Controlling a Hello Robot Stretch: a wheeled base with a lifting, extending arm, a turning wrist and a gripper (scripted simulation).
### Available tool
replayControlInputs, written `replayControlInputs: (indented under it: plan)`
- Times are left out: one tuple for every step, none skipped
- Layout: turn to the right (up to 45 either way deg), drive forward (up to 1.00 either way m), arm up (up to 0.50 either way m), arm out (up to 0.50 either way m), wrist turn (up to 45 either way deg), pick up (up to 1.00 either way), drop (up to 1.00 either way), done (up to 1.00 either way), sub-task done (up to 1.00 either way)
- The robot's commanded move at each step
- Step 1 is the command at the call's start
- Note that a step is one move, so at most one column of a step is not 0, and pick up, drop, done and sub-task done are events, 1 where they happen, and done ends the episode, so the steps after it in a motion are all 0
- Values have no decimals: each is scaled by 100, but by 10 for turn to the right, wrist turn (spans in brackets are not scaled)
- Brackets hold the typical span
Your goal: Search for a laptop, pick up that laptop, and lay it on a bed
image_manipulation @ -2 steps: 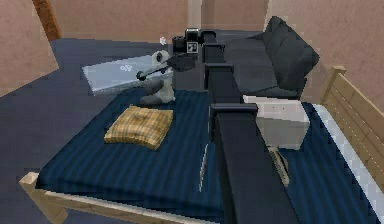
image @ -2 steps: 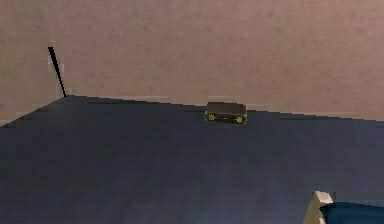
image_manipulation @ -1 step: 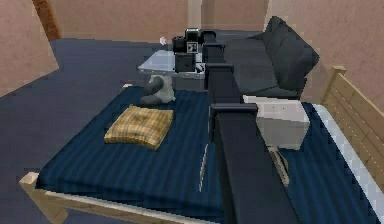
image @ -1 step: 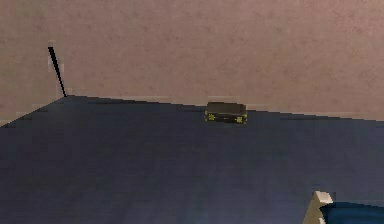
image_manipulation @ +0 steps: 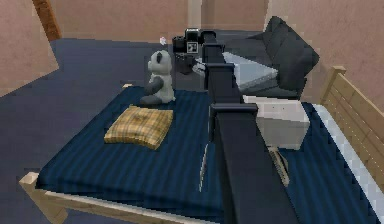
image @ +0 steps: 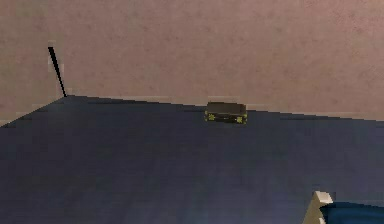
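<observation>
Laptop (image_manipulation: 250, 72) – grey slab – is by claw (image_manipulation: 180, 50), beyond bed; its hold cannot be told.

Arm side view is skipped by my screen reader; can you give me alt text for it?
A bed with a dark blue cover and wooden frame carries a tan checked cushion, a grey-and-white plush toy and a white block. The robot's dark arm reaches across it, claw at its far end; a dark sofa stands beyond.

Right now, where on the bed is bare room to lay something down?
Bare blue bedcover lies between the checked cushion and the wooden rail. Crowded around the arm: the toy bear and a white block.
</observation>
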Motion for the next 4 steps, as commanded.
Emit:
replayControlInputs:
  plan:
    - [0,0,-30,0,0,0,0,0,0]
    - [0,0,-32,0,0,0,0,0,0]
    - [0,0,0,0,0,0,100,0,0]
    - [0,0,10,0,0,0,0,0,0]
